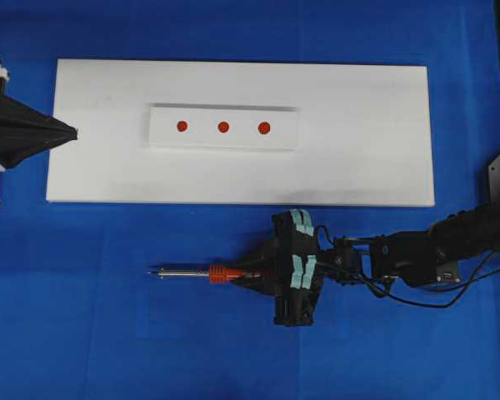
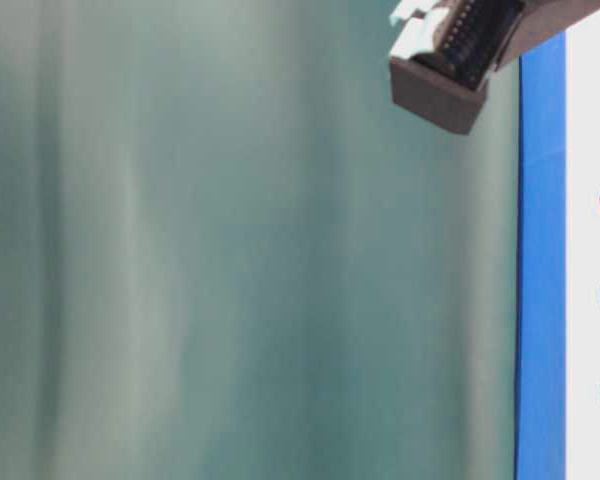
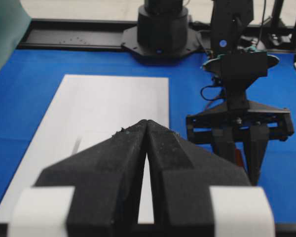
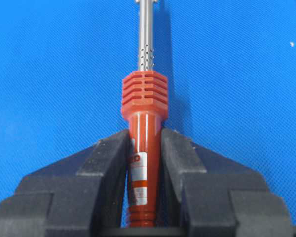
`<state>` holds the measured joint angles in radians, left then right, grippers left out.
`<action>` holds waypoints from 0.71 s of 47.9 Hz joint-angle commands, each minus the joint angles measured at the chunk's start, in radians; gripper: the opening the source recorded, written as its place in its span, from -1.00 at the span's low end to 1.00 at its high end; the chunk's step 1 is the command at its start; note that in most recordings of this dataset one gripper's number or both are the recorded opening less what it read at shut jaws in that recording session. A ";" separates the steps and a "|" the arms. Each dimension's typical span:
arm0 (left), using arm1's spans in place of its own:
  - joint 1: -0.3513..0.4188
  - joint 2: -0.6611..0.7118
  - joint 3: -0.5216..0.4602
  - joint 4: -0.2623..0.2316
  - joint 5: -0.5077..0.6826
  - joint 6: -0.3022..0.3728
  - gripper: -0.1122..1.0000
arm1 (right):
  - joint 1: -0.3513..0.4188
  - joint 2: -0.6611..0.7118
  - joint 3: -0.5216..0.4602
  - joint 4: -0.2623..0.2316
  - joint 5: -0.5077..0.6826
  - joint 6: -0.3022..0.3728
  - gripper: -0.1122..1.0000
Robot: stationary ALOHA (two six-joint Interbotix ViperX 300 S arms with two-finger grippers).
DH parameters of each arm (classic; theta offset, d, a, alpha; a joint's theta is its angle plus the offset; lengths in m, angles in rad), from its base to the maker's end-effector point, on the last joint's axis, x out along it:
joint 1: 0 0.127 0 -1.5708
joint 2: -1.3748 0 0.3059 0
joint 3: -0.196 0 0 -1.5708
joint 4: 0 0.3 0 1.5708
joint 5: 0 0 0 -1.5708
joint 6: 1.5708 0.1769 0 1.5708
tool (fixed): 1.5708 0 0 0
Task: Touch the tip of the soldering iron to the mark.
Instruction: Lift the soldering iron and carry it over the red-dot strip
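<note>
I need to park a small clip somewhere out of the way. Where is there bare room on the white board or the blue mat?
Free: the white board right of the strip of red dots, and the blue mat left of the soldering iron. Crowded: the mat around the right gripper shut on the iron, and the board's left edge by the left gripper.

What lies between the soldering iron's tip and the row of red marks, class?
In the overhead view: bare blue mat, then plain white board between the soldering iron and marks.
</note>
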<state>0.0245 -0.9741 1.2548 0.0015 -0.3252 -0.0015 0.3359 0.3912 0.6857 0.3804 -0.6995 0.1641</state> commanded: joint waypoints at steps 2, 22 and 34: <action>0.003 0.009 -0.009 0.002 -0.011 0.000 -0.80 | -0.014 -0.092 0.000 0.006 0.034 -0.003 -0.68; 0.003 0.008 -0.009 0.002 -0.015 0.000 -0.80 | -0.071 -0.502 0.038 0.011 0.379 -0.150 -0.68; 0.003 0.008 -0.009 0.000 -0.015 0.000 -0.80 | -0.092 -0.591 0.028 0.011 0.476 -0.201 -0.68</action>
<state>0.0261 -0.9741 1.2548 0.0015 -0.3298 -0.0015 0.2454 -0.1733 0.7363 0.3896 -0.2316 -0.0322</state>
